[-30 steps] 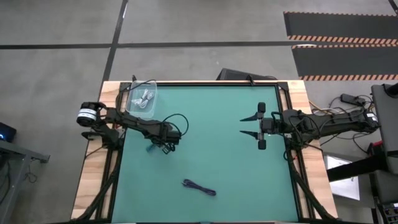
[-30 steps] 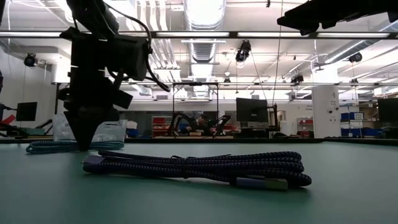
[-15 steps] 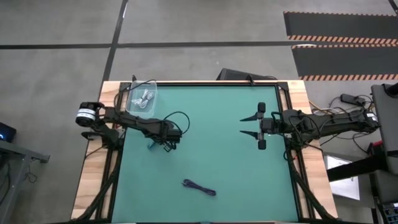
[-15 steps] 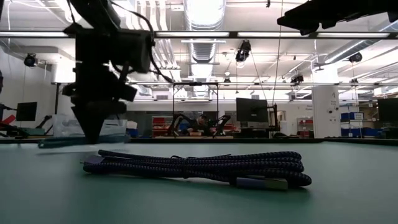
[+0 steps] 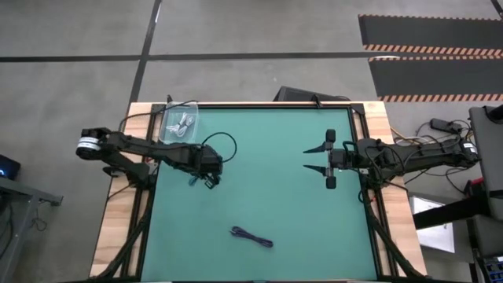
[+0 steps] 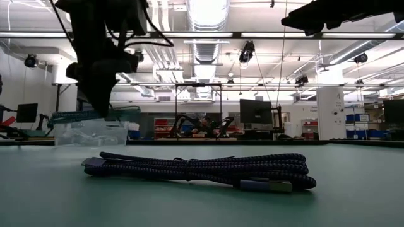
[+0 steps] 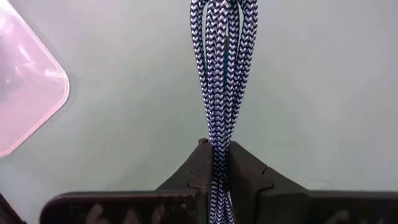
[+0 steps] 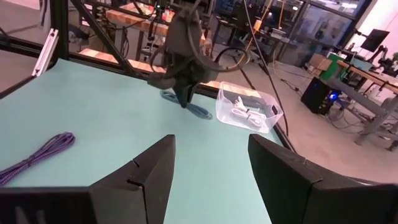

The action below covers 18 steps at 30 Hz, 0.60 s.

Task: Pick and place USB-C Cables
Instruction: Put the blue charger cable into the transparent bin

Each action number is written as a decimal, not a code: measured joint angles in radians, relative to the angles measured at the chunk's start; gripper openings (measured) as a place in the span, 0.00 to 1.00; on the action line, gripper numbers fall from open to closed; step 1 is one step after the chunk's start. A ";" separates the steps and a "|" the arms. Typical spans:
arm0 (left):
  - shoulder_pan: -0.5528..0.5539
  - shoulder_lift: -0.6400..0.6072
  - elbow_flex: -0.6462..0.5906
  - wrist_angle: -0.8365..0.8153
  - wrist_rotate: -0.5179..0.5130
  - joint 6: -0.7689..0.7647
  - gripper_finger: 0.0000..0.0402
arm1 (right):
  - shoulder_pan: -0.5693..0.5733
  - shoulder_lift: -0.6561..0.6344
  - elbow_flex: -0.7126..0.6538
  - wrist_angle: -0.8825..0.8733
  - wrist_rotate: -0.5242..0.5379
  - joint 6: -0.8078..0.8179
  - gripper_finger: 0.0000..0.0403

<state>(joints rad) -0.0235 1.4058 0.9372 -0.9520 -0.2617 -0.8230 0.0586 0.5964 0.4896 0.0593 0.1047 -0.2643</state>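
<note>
My left gripper (image 5: 206, 174) is shut on the teal braided cable bundle (image 6: 74, 116), above the table just right of the clear container (image 5: 179, 126). Two white cables (image 5: 182, 122) lie inside that container. The dark purple cable bundle (image 5: 251, 236) lies flat on the mat toward the near edge, large in the low view (image 6: 202, 170). My right gripper (image 5: 306, 159) hovers open at the table's right side, touching nothing; its own view shows its spread fingers (image 8: 211, 168). My left gripper pinches the teal cable bundle between its two fingers, several strands together (image 7: 217, 163). The fingers (image 6: 95, 101) come from above, pointing down, across the bundle somewhere along its middle stretch. The bundle hangs roughly level and is lifted clear of the mat.
The green mat (image 5: 267, 196) spreads open between the arms. The clear container (image 6: 88, 132) stands at the far left corner. A wooden table border (image 5: 118, 228) and black frame rails surround the mat. Thick black wires loop from the left arm (image 5: 224, 145).
The left gripper, shut throughout, has risen and shifted slightly toward the far-left container. The teal cable lay on the mat a second ago; now it is lifted clear and hangs level under the fingers.
</note>
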 joint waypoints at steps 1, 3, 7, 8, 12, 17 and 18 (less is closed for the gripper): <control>0.000 -0.011 0.003 -0.001 0.000 0.000 0.03 | 0.000 0.000 0.000 0.000 0.000 0.000 0.49; 0.000 -0.032 0.015 -0.001 0.001 0.001 0.03 | 0.000 0.000 0.000 0.000 0.000 0.000 0.49; 0.000 -0.064 0.030 -0.005 0.002 0.018 0.03 | 0.000 0.000 0.000 0.000 0.000 -0.005 0.49; 0.000 -0.068 0.031 -0.005 0.003 0.018 0.03 | 0.000 0.000 0.000 0.000 0.000 -0.008 0.49; 0.000 -0.079 0.033 -0.003 0.003 0.018 0.03 | 0.000 0.000 0.000 0.001 0.000 -0.008 0.49; 0.000 -0.082 0.034 -0.008 0.004 0.028 0.03 | 0.000 0.000 0.000 0.001 0.000 -0.008 0.49; 0.002 -0.082 0.035 -0.009 0.004 0.028 0.03 | 0.000 0.000 0.000 0.001 0.000 -0.008 0.49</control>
<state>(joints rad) -0.0212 1.3235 0.9723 -0.9615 -0.2581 -0.7948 0.0586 0.5963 0.4896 0.0601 0.1047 -0.2723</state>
